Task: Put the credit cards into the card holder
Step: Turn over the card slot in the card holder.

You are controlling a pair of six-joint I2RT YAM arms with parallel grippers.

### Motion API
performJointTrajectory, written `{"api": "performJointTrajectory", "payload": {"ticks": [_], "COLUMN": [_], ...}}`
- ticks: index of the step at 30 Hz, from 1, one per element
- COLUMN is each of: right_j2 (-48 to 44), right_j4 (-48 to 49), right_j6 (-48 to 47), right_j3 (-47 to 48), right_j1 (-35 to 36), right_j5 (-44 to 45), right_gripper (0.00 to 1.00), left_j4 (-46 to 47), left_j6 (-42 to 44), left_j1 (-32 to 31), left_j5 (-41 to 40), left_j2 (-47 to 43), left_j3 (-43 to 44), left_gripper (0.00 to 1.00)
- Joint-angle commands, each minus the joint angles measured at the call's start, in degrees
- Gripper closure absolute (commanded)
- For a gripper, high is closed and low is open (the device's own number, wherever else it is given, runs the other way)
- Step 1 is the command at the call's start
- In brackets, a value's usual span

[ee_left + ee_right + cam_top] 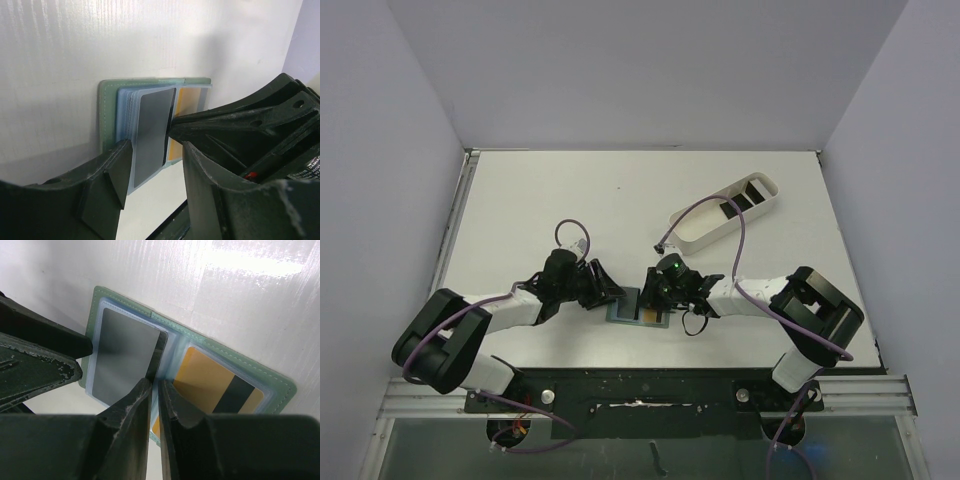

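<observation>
Card holder (107, 115), credit card (152, 130) partly inside

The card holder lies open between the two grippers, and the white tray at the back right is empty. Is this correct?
Not quite: the top external view shows black cards in the white tray. The card holder does lie open between the left gripper and right gripper.

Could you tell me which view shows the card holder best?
Right wrist: the holder lies open, both halves showing. Left wrist sees it slantwise and partly hidden; overhead it is small and half covered.
</observation>
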Motion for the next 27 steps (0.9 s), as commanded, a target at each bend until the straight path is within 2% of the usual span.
{"api": "performJointTrajectory", "payload": {"ticks": [1, 27], "right_j2": [-0.3, -0.4], "right_j4": [-1.0, -1.2], "right_j6": [-0.5, -0.7], "right_j3": [-0.5, -0.5], "right_j1": [0.5, 0.5], "right_j5": [1.9, 2.2], "right_gripper": [0.86, 0.87], "left_j4": [0.3, 3.1], "left_j6": [1.2, 0.4], "left_j1": [0.2, -0.8], "left_j5": [-0.8, 0.6], "left_j2": [-1.6, 0.9], "left_j3": [0.8, 1.5], "left_gripper": [0.56, 0.56]}}
